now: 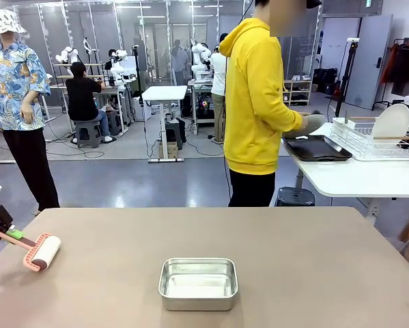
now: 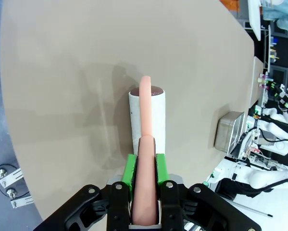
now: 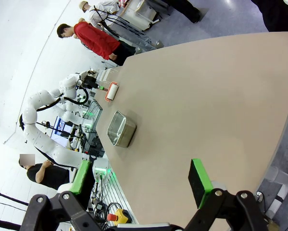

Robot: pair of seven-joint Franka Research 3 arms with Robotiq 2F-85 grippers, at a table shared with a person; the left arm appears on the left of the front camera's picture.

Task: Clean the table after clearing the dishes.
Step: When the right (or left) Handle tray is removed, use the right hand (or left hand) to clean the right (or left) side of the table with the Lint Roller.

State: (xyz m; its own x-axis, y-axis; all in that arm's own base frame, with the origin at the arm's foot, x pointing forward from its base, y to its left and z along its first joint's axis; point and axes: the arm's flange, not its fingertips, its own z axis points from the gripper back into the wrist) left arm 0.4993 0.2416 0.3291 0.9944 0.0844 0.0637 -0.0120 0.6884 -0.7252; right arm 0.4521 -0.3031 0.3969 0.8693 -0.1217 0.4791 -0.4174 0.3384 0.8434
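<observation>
The left gripper (image 1: 13, 234) is clamped on the pink handle of a lint roller (image 1: 41, 252) resting on the table (image 1: 313, 260). A steel pan (image 1: 198, 283) sits mid-table. The right gripper (image 3: 141, 180) stands wide, holding nothing.

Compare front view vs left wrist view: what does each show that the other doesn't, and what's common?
Front view alone: the person in the yellow hoodie turned toward the white side table, a dark tray and a white plate in the wire rack.

Left wrist view alone: the left pincer close up, its green pads shut on the lint roller's pink handle.

Both: the lint roller on the brown table, and the steel pan.
</observation>
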